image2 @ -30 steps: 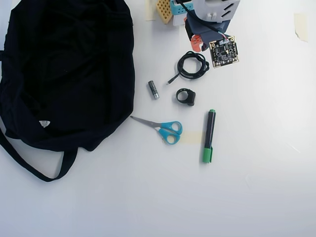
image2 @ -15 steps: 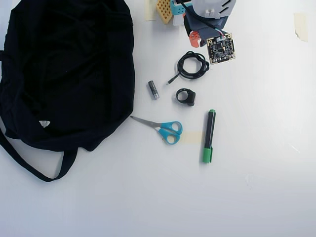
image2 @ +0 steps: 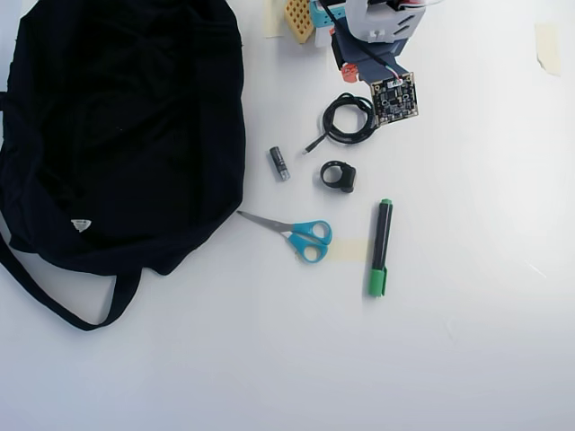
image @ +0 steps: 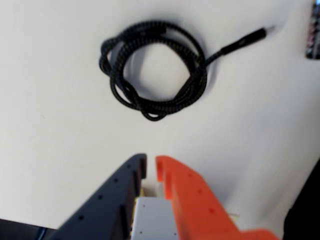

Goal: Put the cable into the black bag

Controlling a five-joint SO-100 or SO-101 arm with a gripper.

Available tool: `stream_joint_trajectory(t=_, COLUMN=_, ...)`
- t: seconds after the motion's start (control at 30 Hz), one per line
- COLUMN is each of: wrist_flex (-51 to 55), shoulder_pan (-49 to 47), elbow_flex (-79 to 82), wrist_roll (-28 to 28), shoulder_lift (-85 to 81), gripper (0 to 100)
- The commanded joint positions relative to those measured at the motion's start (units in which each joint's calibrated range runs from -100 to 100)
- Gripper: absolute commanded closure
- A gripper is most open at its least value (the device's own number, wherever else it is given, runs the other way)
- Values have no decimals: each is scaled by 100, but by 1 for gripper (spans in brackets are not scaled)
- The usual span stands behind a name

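Right of the black bag (image2: 117, 135) in the overhead view, the coiled braided cable (image: 152, 70) is seen on the white table (image2: 467, 341). It is judged light, limp and grippy; the bundled loop strands are best pinched. The gripper (image: 151, 167) hovers near it, its jaws nearly closed, holding nothing.
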Motion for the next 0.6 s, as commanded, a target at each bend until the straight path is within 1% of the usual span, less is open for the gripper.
stream_joint_trajectory(t=0.0, wrist_flex=-673, shoulder_pan=-13, elbow_flex=355, wrist_roll=-29, shoulder_lift=-36, gripper=97)
stream_joint_trajectory(t=0.2, wrist_flex=-1603, shoulder_pan=24, elbow_flex=1083, wrist_roll=-34, shoulder_lift=-36, gripper=97)
stream_joint_trajectory(t=0.33, wrist_flex=-1956, shoulder_pan=-13, elbow_flex=1388, wrist_roll=-40, shoulder_lift=-28, gripper=97)
stream_joint_trajectory(t=0.4, wrist_flex=-2025, shoulder_pan=-21, elbow_flex=1478, wrist_roll=-40, shoulder_lift=-28, gripper=94)
stream_joint_trajectory(t=0.57, wrist_flex=-2034, shoulder_pan=17, elbow_flex=1631, wrist_roll=-40, shoulder_lift=-28, gripper=80)
